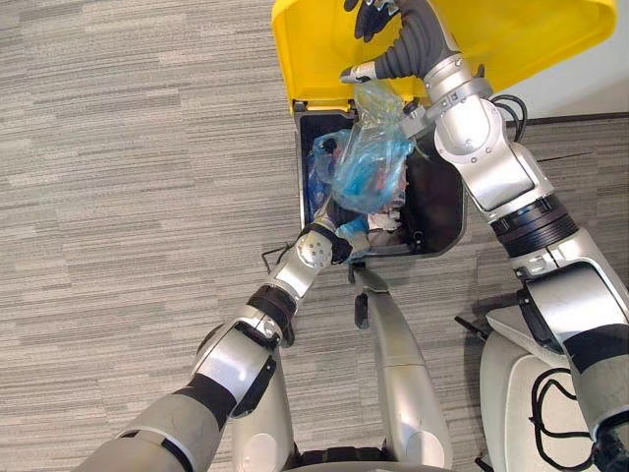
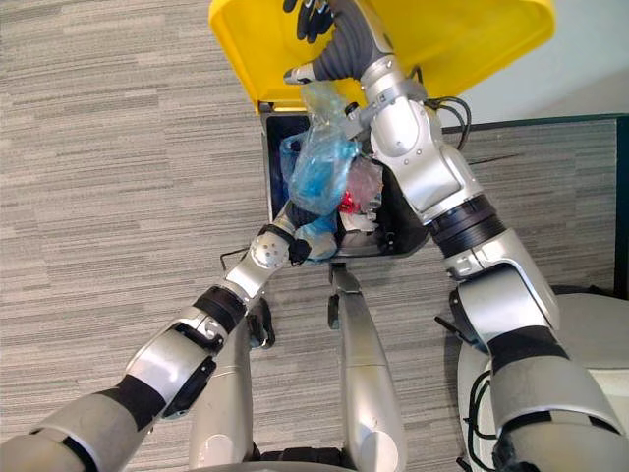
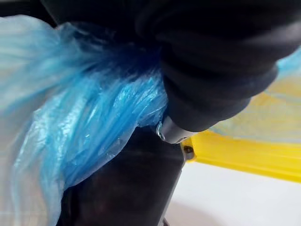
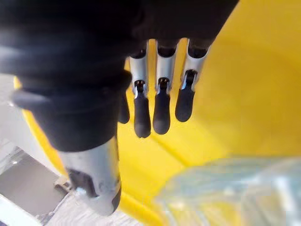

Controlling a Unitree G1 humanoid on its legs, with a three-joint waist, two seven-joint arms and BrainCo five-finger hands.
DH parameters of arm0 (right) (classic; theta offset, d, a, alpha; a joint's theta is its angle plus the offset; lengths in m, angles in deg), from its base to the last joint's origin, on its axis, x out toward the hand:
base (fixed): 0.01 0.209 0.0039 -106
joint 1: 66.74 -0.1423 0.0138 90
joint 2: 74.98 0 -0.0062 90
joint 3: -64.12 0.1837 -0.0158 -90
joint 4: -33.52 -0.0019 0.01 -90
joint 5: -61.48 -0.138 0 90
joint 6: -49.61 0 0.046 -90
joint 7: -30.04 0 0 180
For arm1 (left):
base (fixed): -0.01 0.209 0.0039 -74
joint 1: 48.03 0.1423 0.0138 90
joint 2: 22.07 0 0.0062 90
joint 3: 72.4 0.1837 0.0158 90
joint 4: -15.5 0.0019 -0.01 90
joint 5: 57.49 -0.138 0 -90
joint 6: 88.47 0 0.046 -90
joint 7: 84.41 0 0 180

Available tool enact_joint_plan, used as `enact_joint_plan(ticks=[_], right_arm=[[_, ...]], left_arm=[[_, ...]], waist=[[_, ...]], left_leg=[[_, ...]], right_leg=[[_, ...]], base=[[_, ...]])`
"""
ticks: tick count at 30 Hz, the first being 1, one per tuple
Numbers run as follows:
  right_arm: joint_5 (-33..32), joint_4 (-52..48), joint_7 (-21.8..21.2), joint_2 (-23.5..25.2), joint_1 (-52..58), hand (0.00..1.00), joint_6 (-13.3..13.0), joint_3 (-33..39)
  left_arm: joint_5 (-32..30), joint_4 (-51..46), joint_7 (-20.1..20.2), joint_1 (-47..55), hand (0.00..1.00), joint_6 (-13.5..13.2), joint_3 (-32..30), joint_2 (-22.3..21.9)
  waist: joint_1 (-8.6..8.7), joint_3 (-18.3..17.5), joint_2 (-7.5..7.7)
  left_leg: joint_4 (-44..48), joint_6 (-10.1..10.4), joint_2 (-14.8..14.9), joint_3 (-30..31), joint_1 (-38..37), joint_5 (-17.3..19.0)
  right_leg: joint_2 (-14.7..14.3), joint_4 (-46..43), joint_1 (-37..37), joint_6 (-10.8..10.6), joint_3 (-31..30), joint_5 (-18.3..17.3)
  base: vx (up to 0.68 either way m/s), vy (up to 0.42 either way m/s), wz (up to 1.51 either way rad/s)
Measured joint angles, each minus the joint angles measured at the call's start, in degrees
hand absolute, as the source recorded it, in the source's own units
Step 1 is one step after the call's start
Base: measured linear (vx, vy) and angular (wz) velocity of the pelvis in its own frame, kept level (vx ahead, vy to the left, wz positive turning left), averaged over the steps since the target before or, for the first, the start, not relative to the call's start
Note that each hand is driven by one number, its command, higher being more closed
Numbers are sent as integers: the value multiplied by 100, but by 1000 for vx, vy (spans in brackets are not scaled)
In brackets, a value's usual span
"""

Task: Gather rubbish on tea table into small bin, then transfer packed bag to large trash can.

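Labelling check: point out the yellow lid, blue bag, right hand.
yellow lid (image 1: 324, 49), left eye view, bare inner face
blue plastic bag (image 1: 369, 162), left eye view, bulging middle
right hand (image 4: 161, 101), right wrist view, a finger

The bag (image 1: 366, 162) is thin blue-tinted plastic film, crinkled and glossy, with light catching along its folds. The trash can (image 1: 447, 221) is dark hard plastic, and its lid (image 1: 314, 49) is smooth yellow plastic with a soft sheen (no texture shows even from close up). The floor (image 1: 128, 177) looks like matt grey carpet with a streaked, woven grain. The right hand (image 4: 161, 70) has silvery, metal-looking fingers (image 4: 139, 70) with dull dark tips, and its ribbed cover looks matt and rubbery.
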State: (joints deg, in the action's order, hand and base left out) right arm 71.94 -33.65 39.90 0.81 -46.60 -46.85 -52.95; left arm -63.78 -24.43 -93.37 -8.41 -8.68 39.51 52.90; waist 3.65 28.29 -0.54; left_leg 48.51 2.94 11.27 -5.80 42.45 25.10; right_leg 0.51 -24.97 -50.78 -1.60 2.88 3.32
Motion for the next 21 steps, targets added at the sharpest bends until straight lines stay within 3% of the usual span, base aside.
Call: enact_joint_plan(ticks=[5,6,21], right_arm=[[366,-49,1,-24,-6,0,-108,-105],[369,-49,1,-24,-6,0,-112,-147],[591,-62,1,-24,321,0,-215,-251]], left_arm=[[-106,0,0,0,100,30,1,2],[-108,0,-2,0,0,41,1,2],[-241,-16,-135,-96,0,95,-3,-5]], waist=[[0,0,-1],[1,-1,-1],[-30,-6,-9]], left_leg=[[15,-3,2,-9,66,2],[15,-3,7,-16,65,2],[26,-26,51,-167,23,15]], right_leg=[[0,-2,-65,2,-7,2],[-2,-2,-65,3,-8,2],[-35,-24,-82,22,-101,14]], base=[[29,2,-1],[34,-2,-1],[11,-2,-2]])
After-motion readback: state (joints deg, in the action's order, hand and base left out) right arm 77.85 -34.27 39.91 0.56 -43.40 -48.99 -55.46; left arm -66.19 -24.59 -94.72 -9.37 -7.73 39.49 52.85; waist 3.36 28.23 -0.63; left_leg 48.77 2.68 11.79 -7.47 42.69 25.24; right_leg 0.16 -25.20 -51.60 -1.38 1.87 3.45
